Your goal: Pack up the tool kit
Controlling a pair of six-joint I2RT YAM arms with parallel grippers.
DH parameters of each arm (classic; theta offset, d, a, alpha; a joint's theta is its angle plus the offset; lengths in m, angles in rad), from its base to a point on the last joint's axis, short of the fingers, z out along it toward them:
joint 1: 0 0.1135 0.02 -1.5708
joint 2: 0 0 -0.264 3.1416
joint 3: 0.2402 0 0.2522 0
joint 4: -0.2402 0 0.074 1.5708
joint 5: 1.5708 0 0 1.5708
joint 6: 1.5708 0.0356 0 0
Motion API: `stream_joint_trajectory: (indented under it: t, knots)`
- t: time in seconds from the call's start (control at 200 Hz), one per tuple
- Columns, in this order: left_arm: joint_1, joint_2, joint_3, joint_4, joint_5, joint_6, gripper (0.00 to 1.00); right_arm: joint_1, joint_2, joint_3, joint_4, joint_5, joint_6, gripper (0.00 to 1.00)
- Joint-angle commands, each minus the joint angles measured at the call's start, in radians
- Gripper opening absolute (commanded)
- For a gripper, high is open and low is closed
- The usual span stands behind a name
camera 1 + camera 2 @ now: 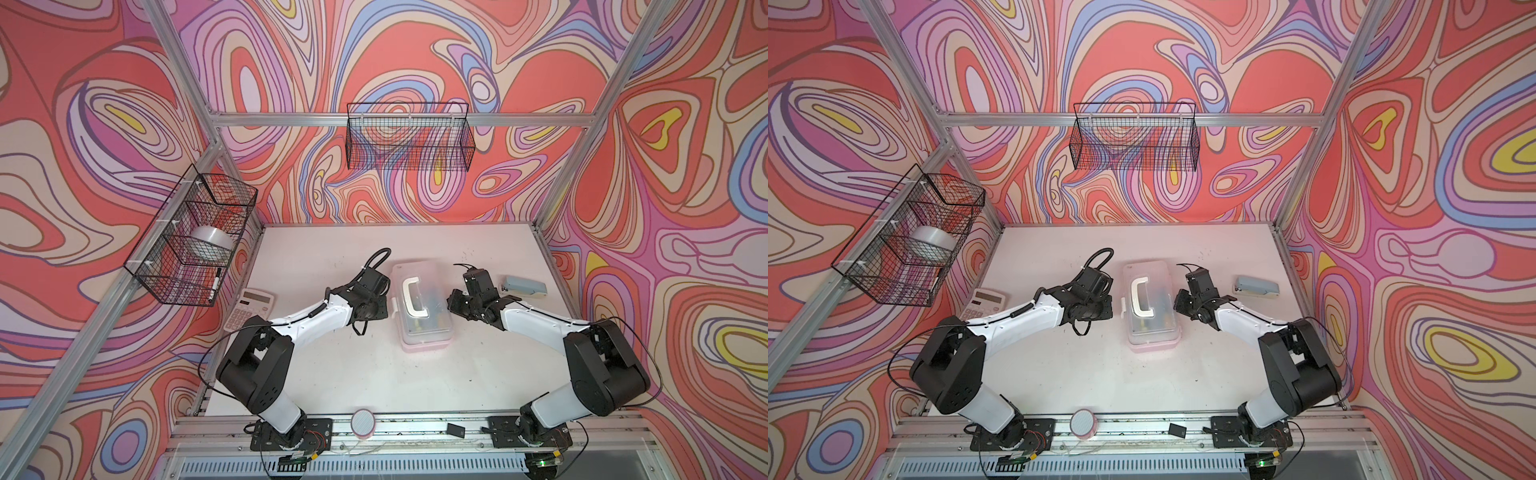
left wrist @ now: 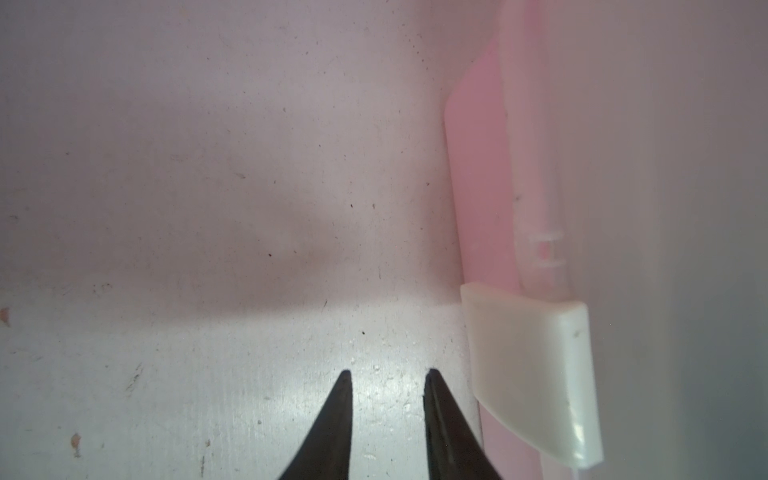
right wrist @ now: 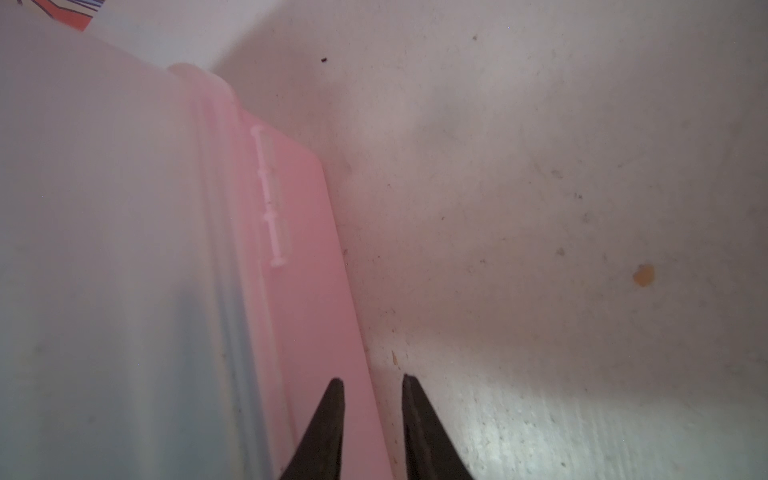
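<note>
1. Calculator (image 1: 249, 309), at the table's left edge.
2. Left gripper (image 2: 388, 374): we note its tips slightly parted and empty, over bare table (image 2: 208, 208) just beside the white latch (image 2: 532, 374).
3. Tool box (image 1: 424, 328): mid-table, lid down, between both grippers.
4. Right gripper (image 3: 372, 380): tips slightly parted, straddling the box's pink rim; we see nothing clamped.
5. Stapler (image 1: 524, 286), far right.

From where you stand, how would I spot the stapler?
Find the white table. Right of the pink box with the white handle, near the table's right edge, lies the stapler. It alone is pale blue-grey, long and low.
</note>
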Motion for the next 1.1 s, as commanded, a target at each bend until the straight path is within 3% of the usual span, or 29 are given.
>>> stream_joint_trajectory:
  t: [0.0, 0.486, 0.676, 1.097]
  knots:
    - [-0.006, -0.004, 0.001, -0.005, 0.011, 0.003, 0.31, 0.011, -0.021, 0.009, -0.001, -0.002, -0.009, 0.26]
    - [-0.006, -0.105, -0.023, 0.099, 0.096, -0.065, 0.25, 0.011, -0.012, 0.015, 0.004, -0.02, -0.006, 0.25]
    - [-0.007, -0.069, -0.012, 0.143, 0.164, -0.092, 0.23, 0.011, -0.015, 0.012, 0.006, -0.02, -0.006, 0.25]
    - [-0.025, 0.045, 0.007, 0.166, 0.201, -0.106, 0.21, 0.011, -0.011, 0.007, 0.013, -0.029, -0.006, 0.24]
